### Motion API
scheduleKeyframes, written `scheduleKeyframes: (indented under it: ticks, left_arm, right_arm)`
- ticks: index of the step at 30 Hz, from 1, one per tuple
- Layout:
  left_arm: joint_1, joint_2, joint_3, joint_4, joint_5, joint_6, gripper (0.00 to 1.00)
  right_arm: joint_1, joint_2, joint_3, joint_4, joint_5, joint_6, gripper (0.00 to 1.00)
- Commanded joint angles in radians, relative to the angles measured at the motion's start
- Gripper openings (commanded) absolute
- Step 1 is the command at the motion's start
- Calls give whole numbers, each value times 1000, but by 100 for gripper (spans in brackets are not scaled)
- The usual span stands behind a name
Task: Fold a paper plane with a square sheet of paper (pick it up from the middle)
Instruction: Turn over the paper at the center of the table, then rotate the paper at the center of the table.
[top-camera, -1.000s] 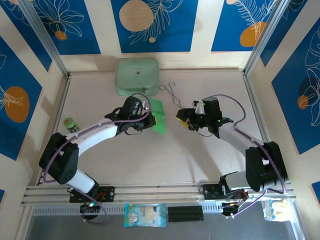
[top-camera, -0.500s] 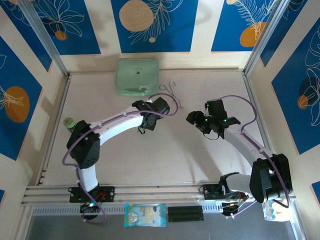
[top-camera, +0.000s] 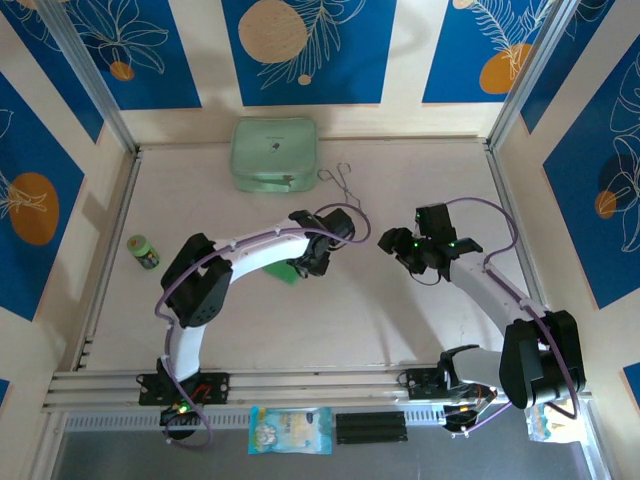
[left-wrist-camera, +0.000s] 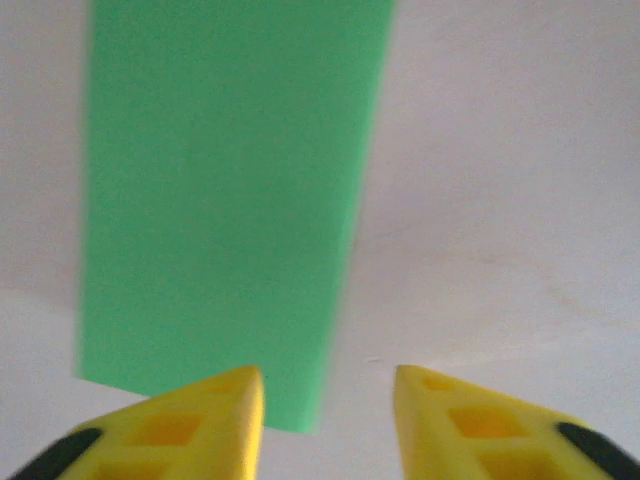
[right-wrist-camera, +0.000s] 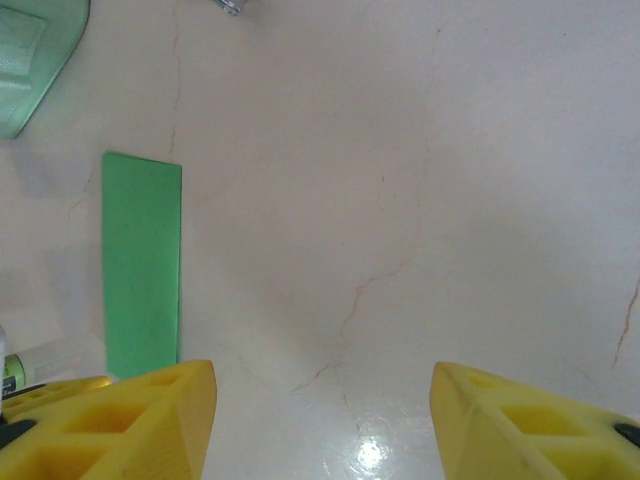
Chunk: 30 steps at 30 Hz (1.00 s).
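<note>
The bright green sheet of paper (left-wrist-camera: 220, 200) lies flat on the table, folded into a narrow strip. I cannot tell whether it has a pointed end like a paper plane. My left gripper (left-wrist-camera: 328, 385) hovers open just over the strip's near end, with its left fingertip (left-wrist-camera: 225, 400) over the paper's corner and nothing between the jaws. From above, a sliver of the paper (top-camera: 287, 273) shows under the left gripper (top-camera: 303, 264). My right gripper (top-camera: 390, 240) stands open to the right, apart from the strip (right-wrist-camera: 143, 265), and holds nothing (right-wrist-camera: 325, 385).
A pale mint case (top-camera: 274, 153) sits at the back of the table, with thin wire tongs (top-camera: 343, 186) just right of it. A small green bottle (top-camera: 145, 252) stands near the left wall. The table (top-camera: 330, 320) is bare in front of both grippers.
The left arm came down with the paper, then its jaws opened and the strip now lies on the table. The right gripper moved to the right and a little lower.
</note>
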<state>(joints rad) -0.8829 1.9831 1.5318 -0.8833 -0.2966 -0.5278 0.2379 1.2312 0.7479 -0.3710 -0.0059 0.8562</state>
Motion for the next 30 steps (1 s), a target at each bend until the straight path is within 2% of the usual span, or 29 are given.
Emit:
scheduleKeyframes:
  ticks: [1,4,7,11,18,24,30]
  left_arm:
    - [28,-74,-48,96,206,-20,50]
    - [74,-154,-127,201,328,-40,58]
    - [133,-240,-212,289,380,-67,65]
    - [237,-356,-347,362,372,-109,74]
    - [436,-576,-586,455,355,-181,90]
    - [520,-676,-680,466,353,-195,97]
    - [540,-685,-702,481,375,-198,98]
  right_arm:
    - [-4,-15,-15,-2,-10,10,59]
    - [12,-1,-16,27,-43,9,59]
    - [63,41,0,68,-83,4,58]
    - [196,156,76,115,-112,-2,56]
    - [419,466,317,171,-179,7,47]
    - [500,689,500,146,-209,11,43]
    - [520,826,604,94,-267,-28,43]
